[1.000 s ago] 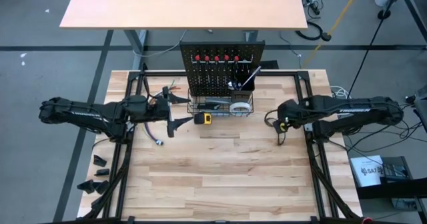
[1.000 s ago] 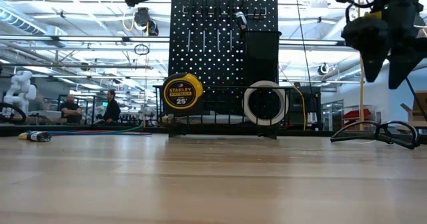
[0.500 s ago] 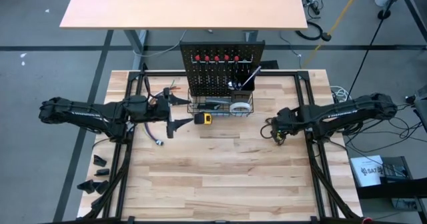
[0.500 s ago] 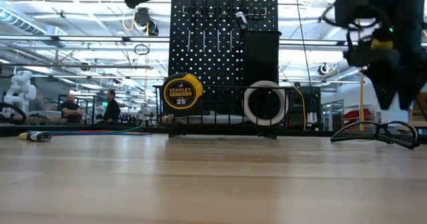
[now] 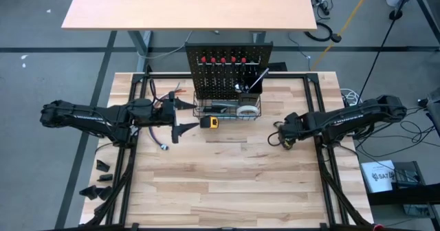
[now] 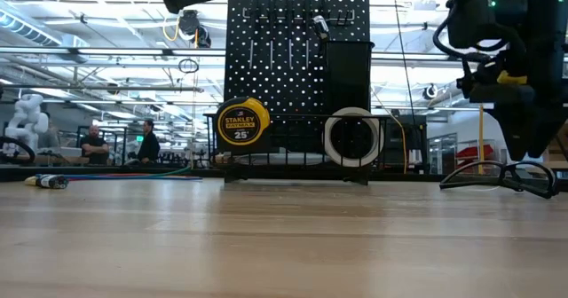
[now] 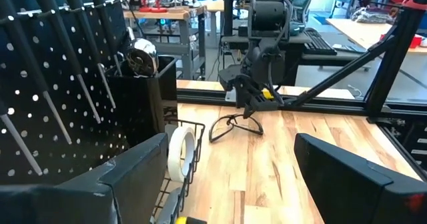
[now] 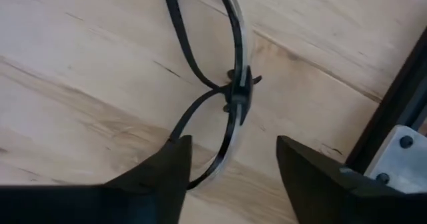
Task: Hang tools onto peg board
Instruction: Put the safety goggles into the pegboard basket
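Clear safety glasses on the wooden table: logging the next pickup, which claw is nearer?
Right claw, directly over the clear safety glasses. Left claw hovers across the table beside the black pegboard.

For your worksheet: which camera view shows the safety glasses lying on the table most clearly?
The right wrist view: the safety glasses fill it, bridge and frame plain, between the right pincer's open fingers. The low view and left wrist view show them small; the high view mostly hides them.

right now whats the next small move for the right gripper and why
Probably ease the right gripper down and close. Its open fingers straddle the safety glasses lying on the table, near the bridge, not yet gripping. The left gripper waits open beside the peg board.
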